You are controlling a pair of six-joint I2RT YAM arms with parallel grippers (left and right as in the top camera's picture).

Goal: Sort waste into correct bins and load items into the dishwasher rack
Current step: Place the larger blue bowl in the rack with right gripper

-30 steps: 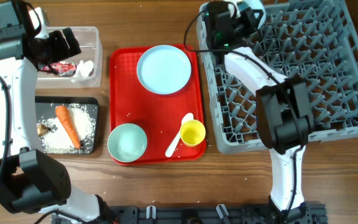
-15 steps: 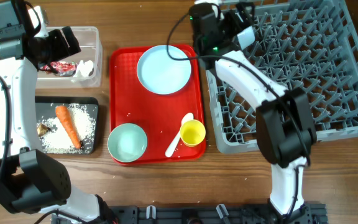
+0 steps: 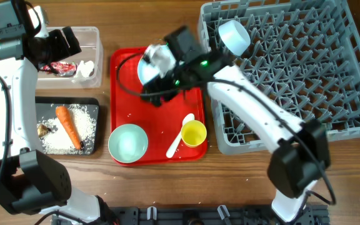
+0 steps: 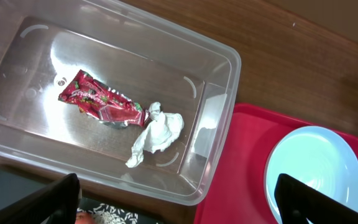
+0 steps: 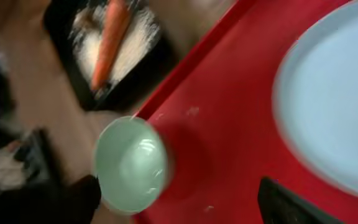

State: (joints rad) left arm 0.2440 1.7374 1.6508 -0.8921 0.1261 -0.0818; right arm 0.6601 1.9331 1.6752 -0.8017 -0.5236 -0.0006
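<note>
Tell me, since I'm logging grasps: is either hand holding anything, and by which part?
Neither holds anything: left hand open above the clear tub, right hand open over the red tray.

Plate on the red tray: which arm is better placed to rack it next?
Right. The right gripper, open, hovers beside the plate, nearer the rack; the left gripper hangs over the clear tub.

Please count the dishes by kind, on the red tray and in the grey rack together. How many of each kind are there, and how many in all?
Bowl: 1
Plate: 1
Spoon: 1
Cups: 2
Total: 5
</note>
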